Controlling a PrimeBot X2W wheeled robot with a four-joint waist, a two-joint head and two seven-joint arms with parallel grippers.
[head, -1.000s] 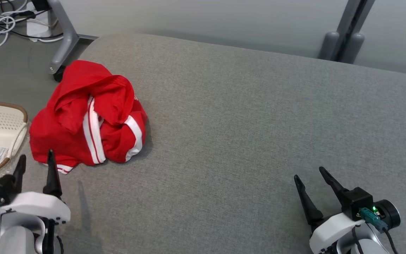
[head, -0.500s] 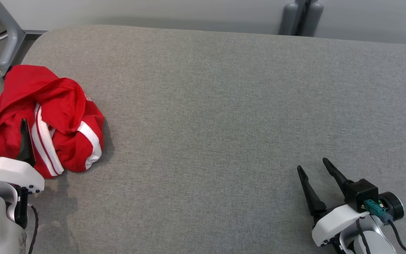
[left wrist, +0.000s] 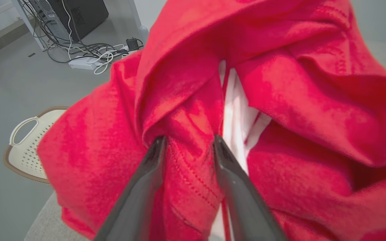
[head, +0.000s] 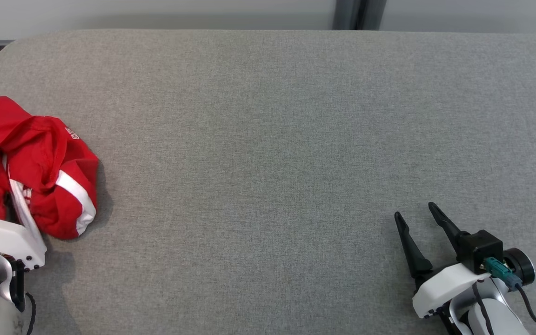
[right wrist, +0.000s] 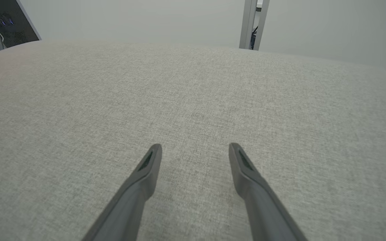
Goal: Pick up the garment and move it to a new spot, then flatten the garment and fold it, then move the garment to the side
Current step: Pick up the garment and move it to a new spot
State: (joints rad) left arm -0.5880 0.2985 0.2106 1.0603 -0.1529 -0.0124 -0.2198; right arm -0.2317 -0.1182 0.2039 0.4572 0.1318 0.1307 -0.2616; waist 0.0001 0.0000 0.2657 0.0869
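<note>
Red garment (head: 40, 172), bunched at the left edge of the counter (head: 268, 139). A fold is straddled by the left end effector (left wrist: 188, 140), presumably for lifting; whether it is clamped cannot be told. The right end effector (head: 414, 210) is held spread and unladen, well apart.

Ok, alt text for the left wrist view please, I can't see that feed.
The left gripper has its two dark fingers pushed into a crumpled red garment with white stripes, a fold of cloth between them; whether it is clamped is unclear. At left, a cream basket sits on the grey floor, cables farther back.
</note>
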